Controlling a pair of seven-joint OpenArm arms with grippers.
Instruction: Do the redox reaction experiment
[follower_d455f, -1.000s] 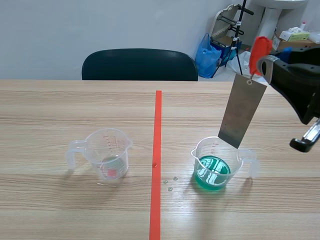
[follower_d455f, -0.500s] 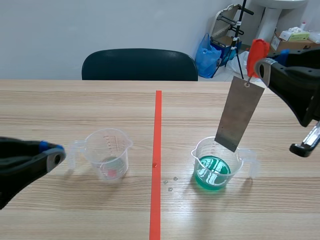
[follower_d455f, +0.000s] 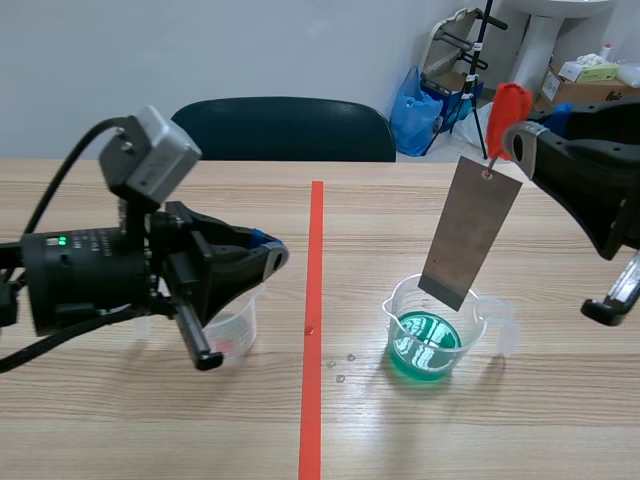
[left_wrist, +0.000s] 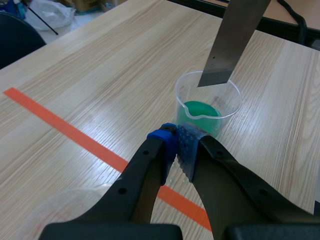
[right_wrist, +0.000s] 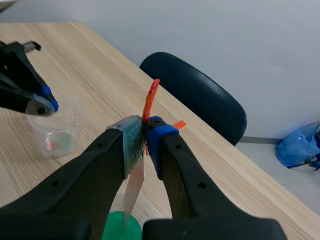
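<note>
Right pincer (right_wrist: 144, 137) clenched on orange tag (follower_d455f: 508, 108), metal plate (follower_d455f: 468, 232) dangling tilted above green-liquid beaker (follower_d455f: 432, 335); left pincer (left_wrist: 177, 145) clenched empty above bench (follower_d455f: 380, 215).

Bright, even indoor light washes the wooden table (follower_d455f: 560, 420) — faint, soft shadows sit beside the measuring cup of green liquid (follower_d455f: 432, 340); pale glare streaks the wood in the left wrist view.
</note>
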